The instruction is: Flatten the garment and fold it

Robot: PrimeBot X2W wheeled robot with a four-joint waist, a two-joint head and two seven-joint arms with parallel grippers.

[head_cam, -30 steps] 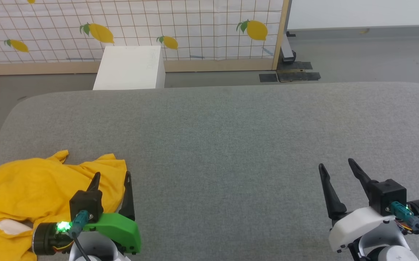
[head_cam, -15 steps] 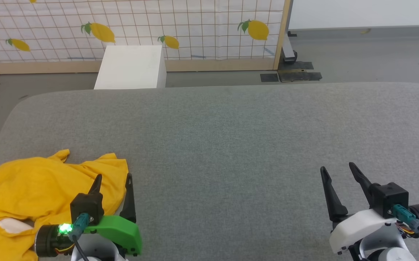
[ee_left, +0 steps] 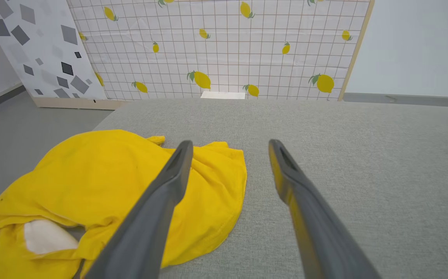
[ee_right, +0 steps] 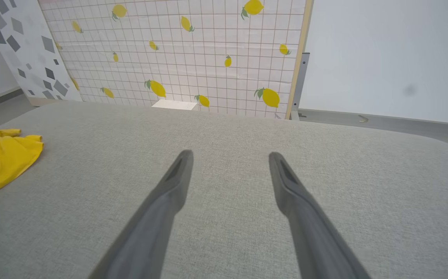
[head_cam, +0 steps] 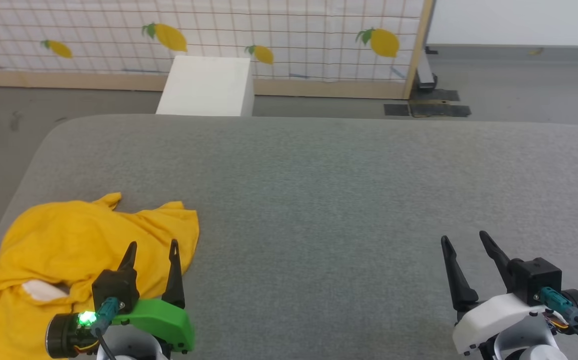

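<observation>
the garment lies crumpled on the grey table, with a white patch showing in its near folds. the left end effector straddles the garment's right edge, fingers spread wide, holding nothing. the right end effector is well to the garment's right, equally wide and empty.

head camera: swung left, scene slid right | left hand: now overlaps garment further
</observation>
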